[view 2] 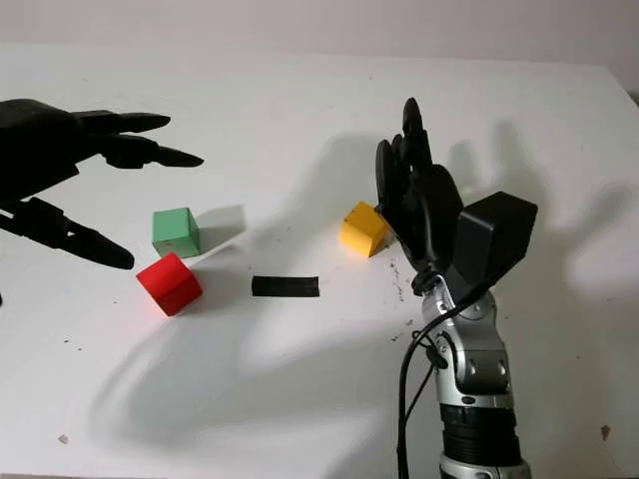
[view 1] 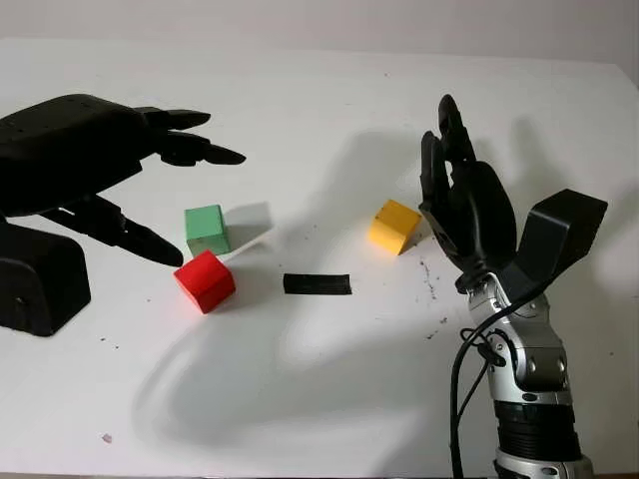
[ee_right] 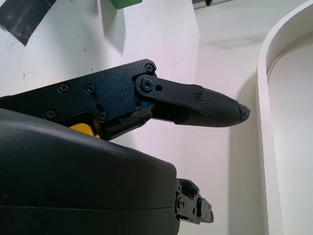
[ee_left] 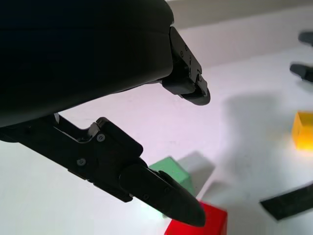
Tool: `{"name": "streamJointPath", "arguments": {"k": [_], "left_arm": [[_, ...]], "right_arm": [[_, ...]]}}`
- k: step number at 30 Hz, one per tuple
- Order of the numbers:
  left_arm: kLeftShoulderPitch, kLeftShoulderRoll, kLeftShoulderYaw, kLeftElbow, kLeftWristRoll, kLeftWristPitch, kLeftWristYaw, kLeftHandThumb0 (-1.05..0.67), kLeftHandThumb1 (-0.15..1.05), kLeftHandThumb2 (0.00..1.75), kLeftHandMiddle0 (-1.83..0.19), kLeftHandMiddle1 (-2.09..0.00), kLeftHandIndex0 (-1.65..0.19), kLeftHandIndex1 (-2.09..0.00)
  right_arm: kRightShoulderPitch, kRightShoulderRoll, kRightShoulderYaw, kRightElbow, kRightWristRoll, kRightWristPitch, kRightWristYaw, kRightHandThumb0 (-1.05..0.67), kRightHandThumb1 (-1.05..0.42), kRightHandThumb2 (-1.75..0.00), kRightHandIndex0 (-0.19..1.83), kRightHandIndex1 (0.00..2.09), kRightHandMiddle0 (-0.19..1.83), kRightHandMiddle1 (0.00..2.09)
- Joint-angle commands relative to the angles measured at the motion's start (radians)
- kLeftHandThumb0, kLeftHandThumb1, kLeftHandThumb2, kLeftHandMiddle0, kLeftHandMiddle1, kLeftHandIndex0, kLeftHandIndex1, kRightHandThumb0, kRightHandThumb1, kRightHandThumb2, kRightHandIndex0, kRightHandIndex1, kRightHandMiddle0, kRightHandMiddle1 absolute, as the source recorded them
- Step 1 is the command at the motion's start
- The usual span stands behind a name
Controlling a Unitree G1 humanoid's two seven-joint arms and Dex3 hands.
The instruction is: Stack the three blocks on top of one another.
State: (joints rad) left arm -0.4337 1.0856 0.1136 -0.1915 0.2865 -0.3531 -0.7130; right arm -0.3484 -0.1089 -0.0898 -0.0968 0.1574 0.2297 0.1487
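Hands first. Left hand (view 1: pixel 95 165) is open above the left part of the white table (view 1: pixel 329 110), holding nothing; its upper fingers (view 1: pixel 190 135) extend toward the table centre and its lower finger (view 1: pixel 140 238) points down toward the green and red blocks without touching either. Right hand (view 1: pixel 461 205) is open and raised on the right side, fingers pointing up and away, holding nothing; it stands just to the right of the yellow block (view 1: pixel 393 227), and contact cannot be confirmed.

Green block (view 1: pixel 207 229) sits on the table, upright, with the red block (view 1: pixel 205 280) just in front of it and slightly to the left, turned at an angle; the two are very close, corner near edge. Yellow block sits well apart from them to the right. All three blocks lie singly on the surface, none stacked. Black tape strip (view 1: pixel 317 283) lies flat between the red block and the yellow block, nearer the front.
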Motion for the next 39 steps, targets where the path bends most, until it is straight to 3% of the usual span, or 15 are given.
{"name": "streamJointPath", "arguments": {"k": [1, 7, 11, 25, 39], "left_arm": [[-0.004, 0.043, -0.018, -0.017, 0.027, -0.010, -0.031, -0.74, 0.74, 0.06, -0.03, -0.01, -0.39, -0.04], [0.017, 0.068, -0.043, -0.057, 0.086, -0.040, -0.077, -0.73, 0.77, 0.06, 0.08, -0.02, -0.36, -0.05], [0.065, 0.044, -0.033, -0.026, 0.116, -0.137, -0.003, -0.72, 0.78, 0.06, 0.08, -0.04, -0.42, -0.07], [0.090, 0.020, -0.076, 0.034, 0.332, -0.297, 0.193, -0.72, 0.86, 0.08, 0.13, -0.04, -0.46, -0.06], [0.078, -0.024, -0.129, 0.094, 0.409, -0.325, 0.287, -0.71, 0.89, 0.06, 0.13, -0.05, -0.51, -0.07]], "right_arm": [[-0.009, -0.014, -0.002, -0.011, -0.004, -0.004, 0.000, -0.72, -1.05, -0.64, -0.19, 0.00, -0.19, 0.00], [-0.015, -0.013, 0.001, -0.006, -0.008, -0.003, -0.002, -0.73, -1.05, -0.64, -0.19, 0.00, -0.19, 0.00], [-0.015, -0.012, 0.001, -0.004, -0.009, -0.005, -0.002, -0.72, -1.05, -0.64, -0.19, 0.00, -0.19, 0.00], [-0.007, -0.009, 0.001, -0.008, -0.008, -0.006, -0.005, -0.72, -1.05, -0.63, -0.19, 0.00, -0.19, 0.00], [0.006, -0.012, -0.005, -0.027, 0.002, 0.006, 0.000, -0.71, -1.05, -0.62, -0.19, 0.00, -0.19, 0.00]]}}
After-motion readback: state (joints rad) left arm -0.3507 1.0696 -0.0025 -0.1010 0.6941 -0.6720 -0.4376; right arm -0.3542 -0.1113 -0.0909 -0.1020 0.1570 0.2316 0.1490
